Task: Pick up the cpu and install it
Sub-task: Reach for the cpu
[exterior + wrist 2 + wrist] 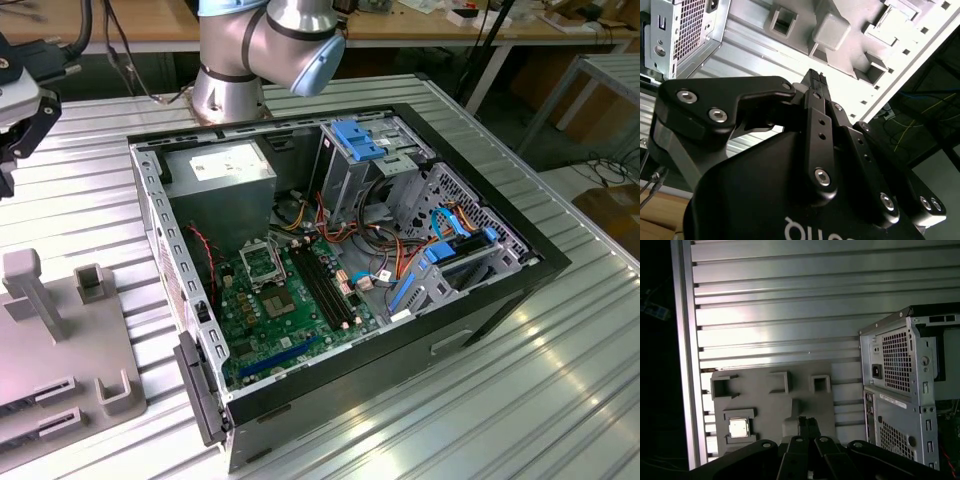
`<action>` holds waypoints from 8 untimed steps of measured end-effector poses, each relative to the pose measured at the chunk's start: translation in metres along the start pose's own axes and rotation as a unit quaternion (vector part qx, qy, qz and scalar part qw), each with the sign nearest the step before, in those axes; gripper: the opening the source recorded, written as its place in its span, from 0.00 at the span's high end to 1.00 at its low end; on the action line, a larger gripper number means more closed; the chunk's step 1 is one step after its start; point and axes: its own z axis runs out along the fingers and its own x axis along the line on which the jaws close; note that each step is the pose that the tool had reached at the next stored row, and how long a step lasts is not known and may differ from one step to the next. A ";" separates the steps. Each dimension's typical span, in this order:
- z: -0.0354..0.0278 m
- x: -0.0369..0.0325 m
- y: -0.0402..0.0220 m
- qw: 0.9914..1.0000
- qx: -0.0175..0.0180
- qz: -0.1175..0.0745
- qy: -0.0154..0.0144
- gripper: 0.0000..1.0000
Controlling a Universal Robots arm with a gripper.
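Jaws are pressed together with nothing between them. The gripper [808, 421] hovers over the grey fixture [40, 360], lower left in the exterior view. The cpu [738, 427] sits in the fixture's square pocket, probably so it stays lined up. The open computer case [400, 378] is mid-frame.

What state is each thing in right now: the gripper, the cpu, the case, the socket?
Black gripper: jaws shut, holding nothing.
Small silvery square cpu: lying flat in a recess of the grey fixture plate, not picked up.
Black computer case: on its side, side panel off, open.
Silver-framed square socket: no chip seated.
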 end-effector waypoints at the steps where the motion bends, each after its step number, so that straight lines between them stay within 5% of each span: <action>1: 0.0000 0.0023 -0.0002 1.000 0.000 0.000 0.000 0.89; 8: 0.0004 0.0139 -0.0010 1.000 0.000 0.000 0.000 0.89</action>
